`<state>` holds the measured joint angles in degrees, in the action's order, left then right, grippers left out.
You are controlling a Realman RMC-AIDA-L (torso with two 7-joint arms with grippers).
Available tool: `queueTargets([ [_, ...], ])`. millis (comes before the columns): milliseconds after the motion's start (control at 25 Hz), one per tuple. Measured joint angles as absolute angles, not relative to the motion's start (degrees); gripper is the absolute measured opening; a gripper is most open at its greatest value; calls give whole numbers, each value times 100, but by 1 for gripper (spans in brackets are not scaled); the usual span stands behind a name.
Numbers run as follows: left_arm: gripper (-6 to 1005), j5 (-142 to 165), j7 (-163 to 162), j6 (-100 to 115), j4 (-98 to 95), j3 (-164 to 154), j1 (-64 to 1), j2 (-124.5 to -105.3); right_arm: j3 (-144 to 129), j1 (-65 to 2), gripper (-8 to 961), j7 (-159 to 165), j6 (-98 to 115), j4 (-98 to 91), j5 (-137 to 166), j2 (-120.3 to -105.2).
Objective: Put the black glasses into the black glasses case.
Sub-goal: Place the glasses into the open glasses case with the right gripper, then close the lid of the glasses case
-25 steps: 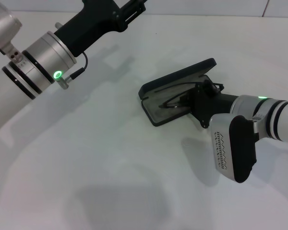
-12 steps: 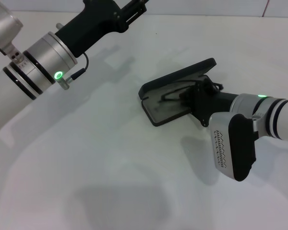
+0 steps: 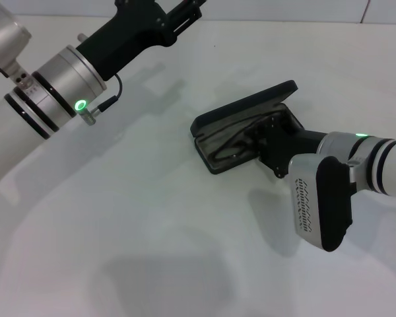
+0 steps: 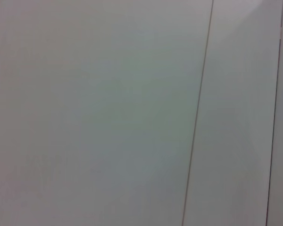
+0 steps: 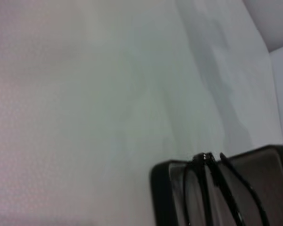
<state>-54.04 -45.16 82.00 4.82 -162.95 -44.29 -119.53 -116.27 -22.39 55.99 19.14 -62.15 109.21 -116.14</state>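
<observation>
While the left gripper (image 3: 185, 10) is hanging idle high over the far left of the white worktop (image 3: 152, 218), with nothing in its parted fingers, the black glasses (image 3: 232, 146) are lying down inside the tray of the open black glasses case (image 3: 214, 164) at centre. To the right, the right gripper (image 3: 267, 135) is reaching into that tray; I cannot tell whether it is gripping the frame. Judging from this, the placing is nearly done: letting go, pulling clear and perhaps closing the raised lid are remaining.
</observation>
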Motion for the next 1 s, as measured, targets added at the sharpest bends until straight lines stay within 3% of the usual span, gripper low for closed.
queueTargets([
  [720, 679, -5395, -4667, 8200, 554, -16295, -4333, -11931, -10436, -2020, 228, 6538, 3629, -6800, 11371, -11578],
  [1000, 679, -4992, -4866, 7447, 554, -16294, -4633, -11916, -7942, -2143, 243, 6381, 7361, -6700, 10425, -11558],
])
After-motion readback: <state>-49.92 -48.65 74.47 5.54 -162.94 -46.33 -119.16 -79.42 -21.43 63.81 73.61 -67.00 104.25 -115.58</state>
